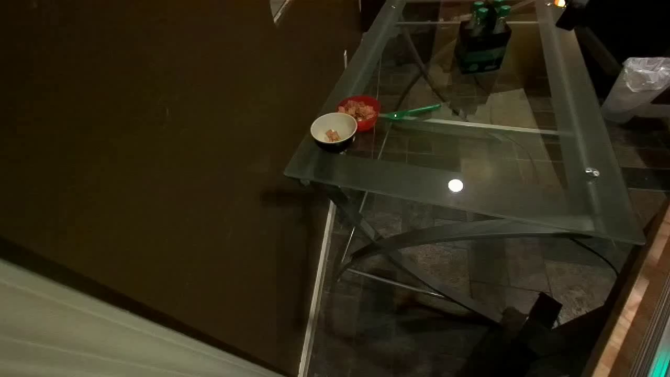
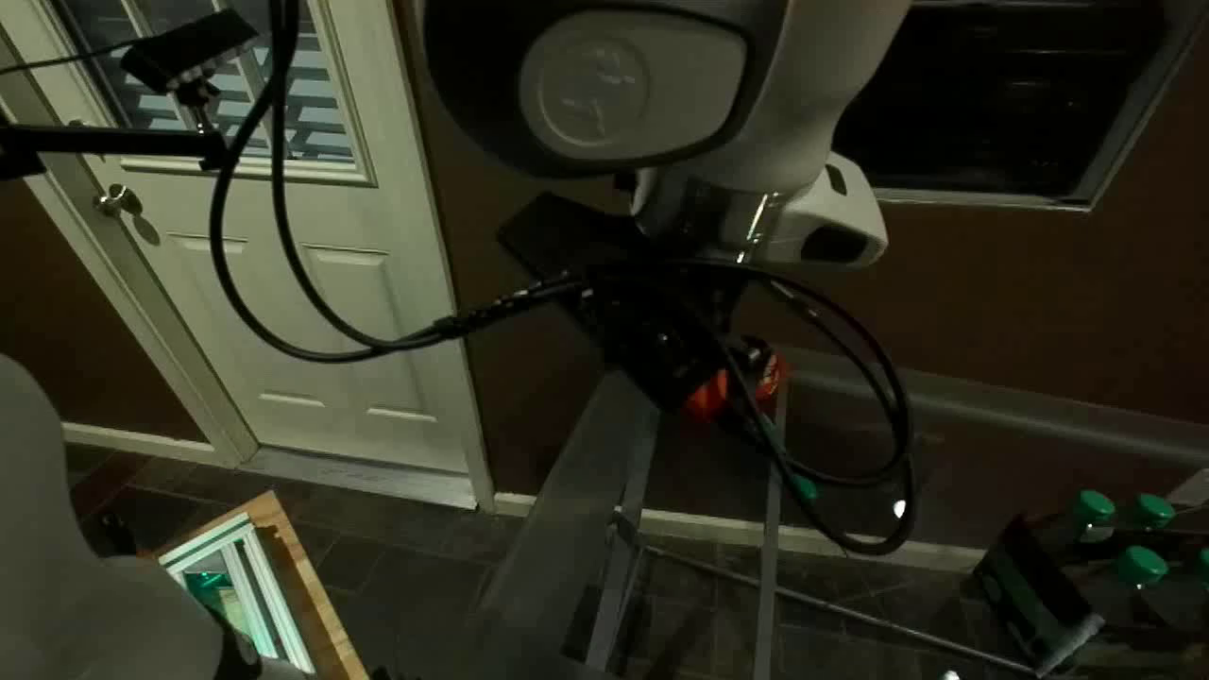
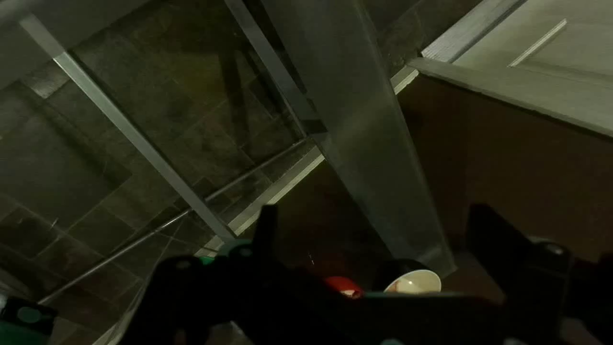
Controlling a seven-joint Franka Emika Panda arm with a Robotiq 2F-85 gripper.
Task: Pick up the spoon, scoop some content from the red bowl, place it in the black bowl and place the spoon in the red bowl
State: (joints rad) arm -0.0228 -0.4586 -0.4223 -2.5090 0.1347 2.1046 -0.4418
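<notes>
One black robotic gripper [image 3: 375,211] has its jaws wide apart, holding nothing. On the glass table [image 1: 408,179], a thin green-handled spoon [image 1: 417,111] points outward from the round red bowl [image 1: 372,123], itself just beside the round cream-lined black bowl [image 1: 331,122].

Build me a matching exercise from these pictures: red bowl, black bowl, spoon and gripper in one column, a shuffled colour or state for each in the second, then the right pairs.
Column one
1. red bowl
2. black bowl
3. spoon
4. gripper

Column two
A. cream-white inside, with only a small clump of pieces
B. open, as seen in the wrist view
C. filled with many pinkish pieces
D. thin, with a green handle

Right pairs: 1-C, 2-A, 3-D, 4-B
</notes>
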